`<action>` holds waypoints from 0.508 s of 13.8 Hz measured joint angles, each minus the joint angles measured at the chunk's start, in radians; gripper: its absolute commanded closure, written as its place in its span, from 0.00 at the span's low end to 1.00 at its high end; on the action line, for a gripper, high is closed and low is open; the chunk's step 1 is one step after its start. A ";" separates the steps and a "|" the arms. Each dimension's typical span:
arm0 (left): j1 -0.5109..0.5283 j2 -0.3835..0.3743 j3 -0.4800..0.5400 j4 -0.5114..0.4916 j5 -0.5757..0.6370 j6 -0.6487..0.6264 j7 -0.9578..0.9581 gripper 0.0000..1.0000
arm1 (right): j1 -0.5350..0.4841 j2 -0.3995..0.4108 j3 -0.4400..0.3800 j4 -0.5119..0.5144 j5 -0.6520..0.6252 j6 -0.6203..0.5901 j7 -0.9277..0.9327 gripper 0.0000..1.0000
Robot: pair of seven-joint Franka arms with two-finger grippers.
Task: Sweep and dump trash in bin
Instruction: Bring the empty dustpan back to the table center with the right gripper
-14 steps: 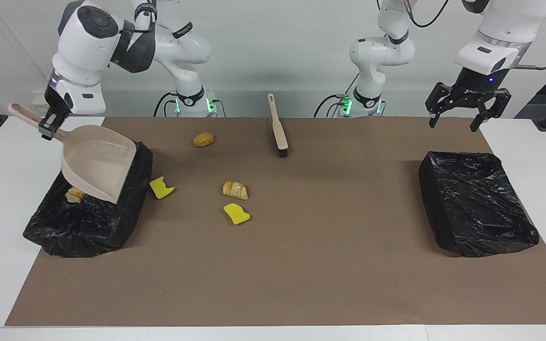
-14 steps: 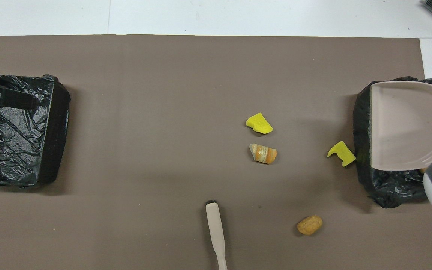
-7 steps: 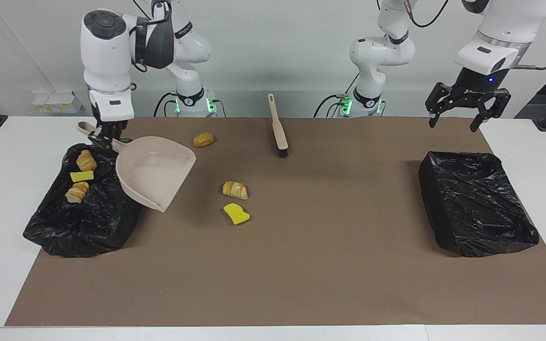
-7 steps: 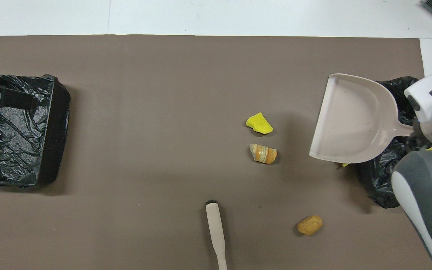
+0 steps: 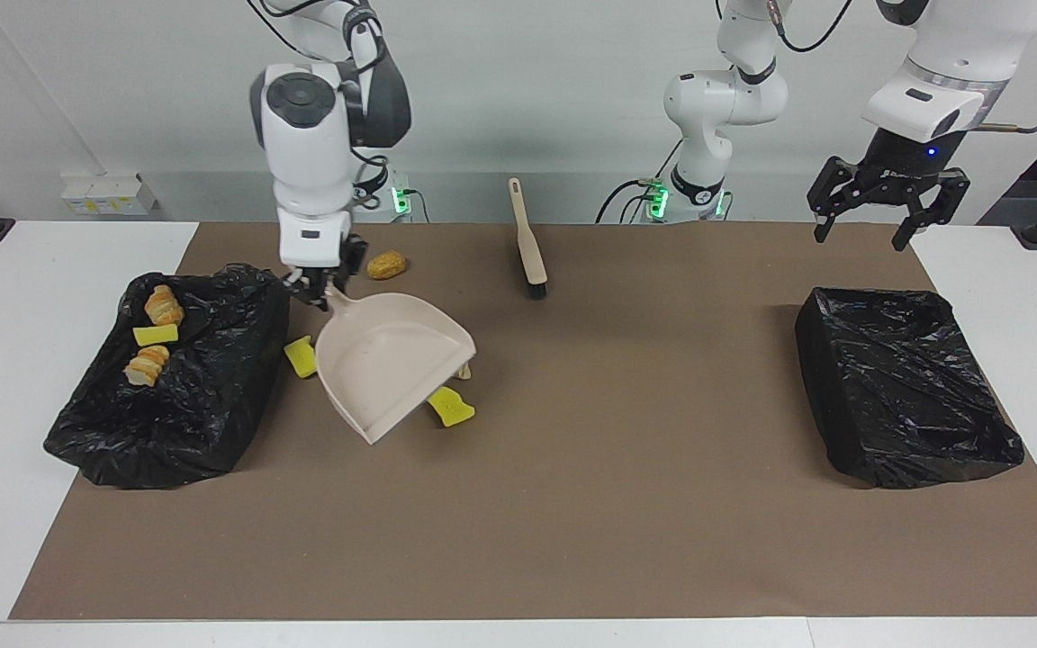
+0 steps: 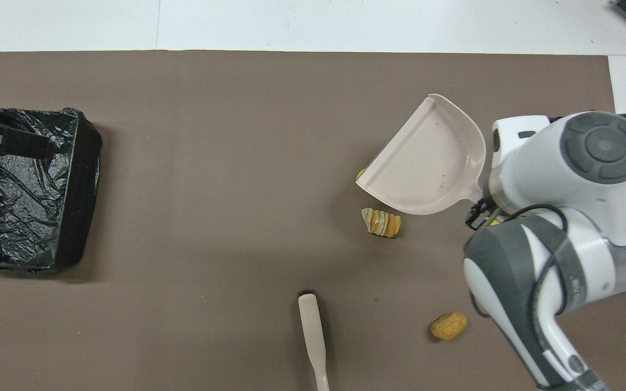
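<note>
My right gripper (image 5: 320,286) is shut on the handle of the beige dustpan (image 5: 390,364). It holds the empty pan tilted in the air over a yellow sponge piece (image 5: 453,411) and a croissant piece (image 6: 381,222). Another yellow sponge piece (image 5: 301,357) lies beside the black-lined bin (image 5: 203,405) at the right arm's end. A bread roll (image 5: 386,265) lies nearer to the robots. Three scraps (image 5: 155,335) lie in that bin. The beige brush (image 5: 528,243) lies near the robots at mid-table. My left gripper (image 5: 888,205) waits open above the table.
A second black-lined bin (image 5: 906,387) stands at the left arm's end, and nothing shows in it. A brown mat (image 5: 617,504) covers the white table.
My right gripper has carried the dustpan away from over the bin toward mid-table, over the loose scraps. The scraps in the bin now show. The left arm has not moved.
</note>
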 measured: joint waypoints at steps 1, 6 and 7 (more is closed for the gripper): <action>0.000 0.000 0.000 0.000 0.000 0.000 0.000 0.00 | 0.033 0.018 0.000 0.000 0.013 0.018 0.097 1.00; 0.000 0.000 0.000 0.000 0.000 0.000 0.000 0.00 | 0.192 0.126 0.001 0.036 0.077 0.104 0.590 1.00; 0.000 0.000 0.000 0.000 0.000 0.000 0.000 0.00 | 0.221 0.157 0.001 0.057 0.093 0.122 0.678 1.00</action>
